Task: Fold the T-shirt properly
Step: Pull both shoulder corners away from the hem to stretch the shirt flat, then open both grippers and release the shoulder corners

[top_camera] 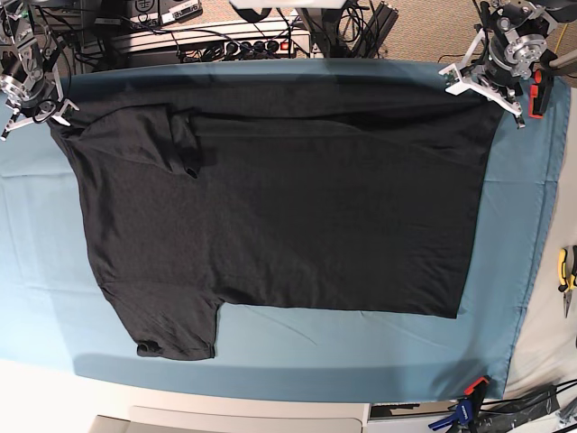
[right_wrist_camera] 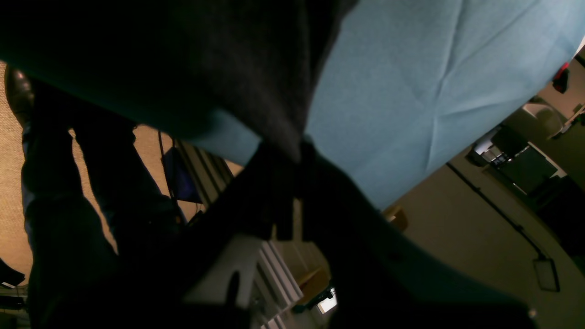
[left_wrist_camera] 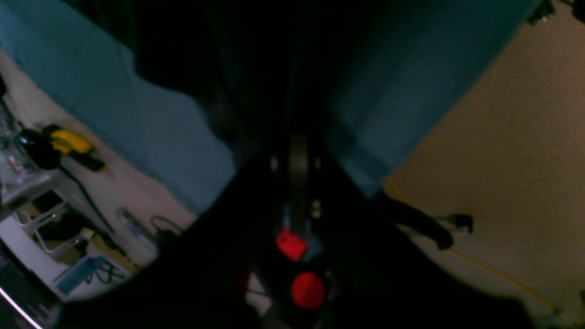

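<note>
The large black fabric T-shirt (top_camera: pixel 288 198) covers the frame's middle, leaving bare teal table cloth (top_camera: pixel 54 271) at left, bottom and right.

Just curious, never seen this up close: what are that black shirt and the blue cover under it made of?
T-shirt: looks like soft matte knit, probably cotton; it drapes and wrinkles without shine. Table cloth: thin teal fabric, smooth and matte, showing sharp fold creases; the exact fibre can't be told.
</note>
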You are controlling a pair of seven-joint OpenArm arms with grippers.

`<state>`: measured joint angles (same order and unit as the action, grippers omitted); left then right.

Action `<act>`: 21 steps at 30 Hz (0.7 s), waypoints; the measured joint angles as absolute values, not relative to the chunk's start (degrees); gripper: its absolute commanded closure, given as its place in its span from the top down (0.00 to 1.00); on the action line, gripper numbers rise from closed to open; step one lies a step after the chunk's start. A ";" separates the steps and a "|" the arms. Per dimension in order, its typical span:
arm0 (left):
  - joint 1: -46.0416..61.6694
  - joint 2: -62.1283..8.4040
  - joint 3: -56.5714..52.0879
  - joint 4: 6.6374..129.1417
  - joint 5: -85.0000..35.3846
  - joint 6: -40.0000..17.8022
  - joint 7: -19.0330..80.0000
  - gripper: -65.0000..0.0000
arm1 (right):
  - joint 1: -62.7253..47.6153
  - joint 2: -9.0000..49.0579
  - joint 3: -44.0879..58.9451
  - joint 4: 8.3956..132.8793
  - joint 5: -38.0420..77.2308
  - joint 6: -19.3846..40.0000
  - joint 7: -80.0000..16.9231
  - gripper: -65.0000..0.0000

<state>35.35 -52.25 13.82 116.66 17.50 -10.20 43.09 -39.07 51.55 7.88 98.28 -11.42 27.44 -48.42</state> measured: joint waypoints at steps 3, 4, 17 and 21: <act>35.38 -52.25 13.80 116.66 16.10 -11.03 43.09 0.00 | -39.05 51.55 7.88 98.28 -11.44 27.44 -48.62 0.00; 35.38 -52.25 13.80 116.66 15.97 -11.03 43.11 0.00 | -39.07 51.55 7.88 98.28 -11.44 27.42 -48.62 0.00; 35.38 -52.25 13.80 116.66 15.97 -11.03 43.09 0.05 | -39.05 51.57 7.88 98.28 -11.42 27.46 -48.82 0.00; 35.38 -52.27 13.80 116.66 16.01 -11.00 44.34 0.18 | -39.05 51.57 7.88 98.24 -11.51 27.70 -49.32 0.06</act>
<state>35.38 -52.27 13.80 116.66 16.01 -11.00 44.34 -39.05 51.57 7.88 98.24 -11.51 27.70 -49.32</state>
